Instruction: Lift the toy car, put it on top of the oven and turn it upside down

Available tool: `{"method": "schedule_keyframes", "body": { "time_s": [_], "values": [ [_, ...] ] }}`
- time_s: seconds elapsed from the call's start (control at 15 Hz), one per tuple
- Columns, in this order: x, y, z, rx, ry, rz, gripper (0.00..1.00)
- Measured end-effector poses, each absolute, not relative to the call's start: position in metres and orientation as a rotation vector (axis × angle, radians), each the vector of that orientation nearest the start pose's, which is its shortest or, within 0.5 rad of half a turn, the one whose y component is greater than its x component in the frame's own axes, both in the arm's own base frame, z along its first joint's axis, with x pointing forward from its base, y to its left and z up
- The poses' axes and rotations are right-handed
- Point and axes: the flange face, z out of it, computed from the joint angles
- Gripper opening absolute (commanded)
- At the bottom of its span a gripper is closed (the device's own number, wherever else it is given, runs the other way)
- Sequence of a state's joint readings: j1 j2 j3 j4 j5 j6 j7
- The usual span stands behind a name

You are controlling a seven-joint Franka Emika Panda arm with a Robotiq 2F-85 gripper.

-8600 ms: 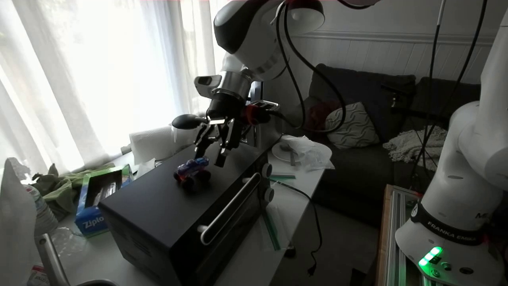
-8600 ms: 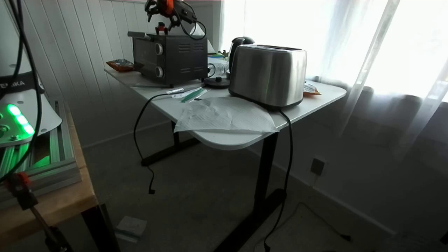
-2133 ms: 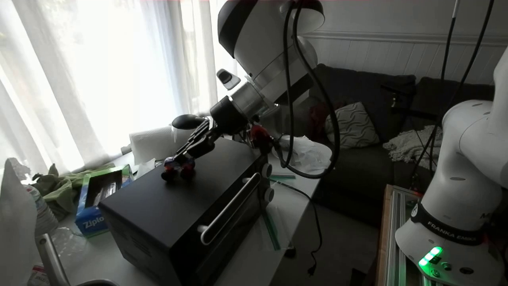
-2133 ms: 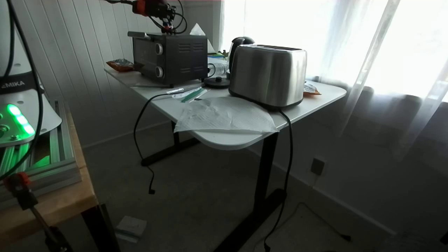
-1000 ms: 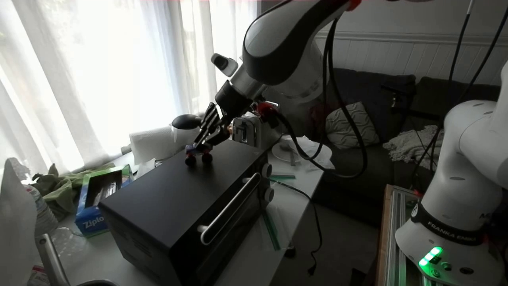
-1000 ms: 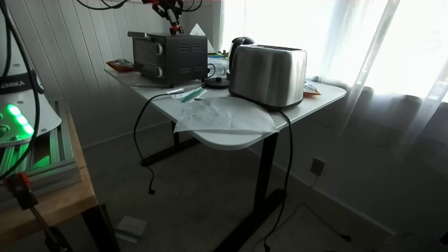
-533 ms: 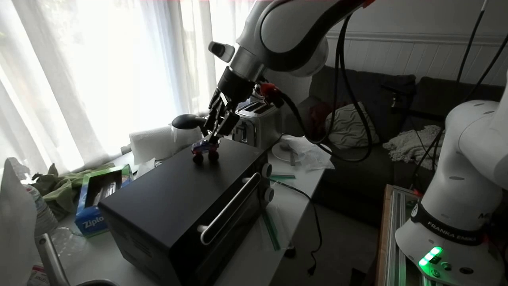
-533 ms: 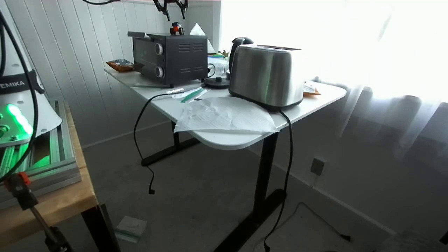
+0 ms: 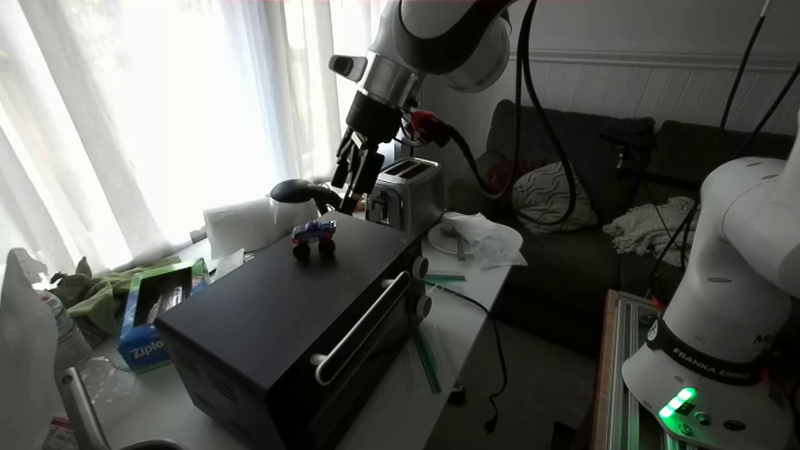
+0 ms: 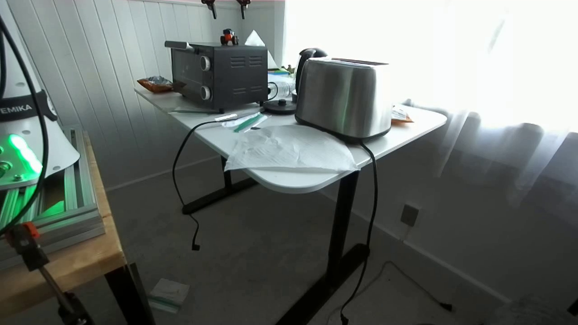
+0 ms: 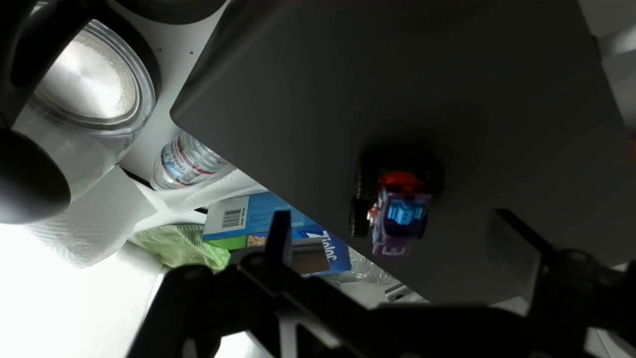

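Toy car point(image 9: 314, 234), below the widely spread jaws and apart from them, stands upright on top of the black oven point(image 9: 269, 312), which sits on the white surface point(image 9: 481, 281) near a silver toaster point(image 9: 420, 197).

I see my gripper point(image 11: 393, 221) at the near side of the wrist view, its two fingers spread wide, one left and one right. The toy car point(image 11: 403, 214) shows between them, with a gap to either finger. It stands on its black wheels on the flat dark top of the oven point(image 11: 298, 99), purple body toward me, red part at the far end. Past the oven's left edge I make out a labelled plastic bottle point(image 11: 183, 161), a blue Ziploc box point(image 11: 261, 211) partly hidden by one finger, and a green cloth point(image 11: 184, 243). Farther left is a clear glass vessel point(image 11: 87, 87).
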State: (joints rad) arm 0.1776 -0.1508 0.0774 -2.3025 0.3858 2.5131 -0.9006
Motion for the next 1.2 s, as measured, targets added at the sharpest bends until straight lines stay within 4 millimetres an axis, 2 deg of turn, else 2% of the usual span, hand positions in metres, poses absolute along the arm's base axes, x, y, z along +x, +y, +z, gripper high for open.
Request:
{"method": "schedule_keyframes", "body": {
  "time_s": [0.33,0.67,1.0,1.07,1.2],
  "values": [
    [0.509,0.125,0.427,-2.589,-1.223,-0.514,1.0],
    [0.514,0.129,0.404,-2.504,-1.173,-0.511,1.0],
    [0.515,0.133,0.394,-2.424,-1.173,-0.551,1.0],
    [0.515,0.133,0.393,-2.412,-1.175,-0.558,0.93],
    [0.516,0.134,0.39,-2.389,-1.176,-0.573,0.72]
  ]
}}
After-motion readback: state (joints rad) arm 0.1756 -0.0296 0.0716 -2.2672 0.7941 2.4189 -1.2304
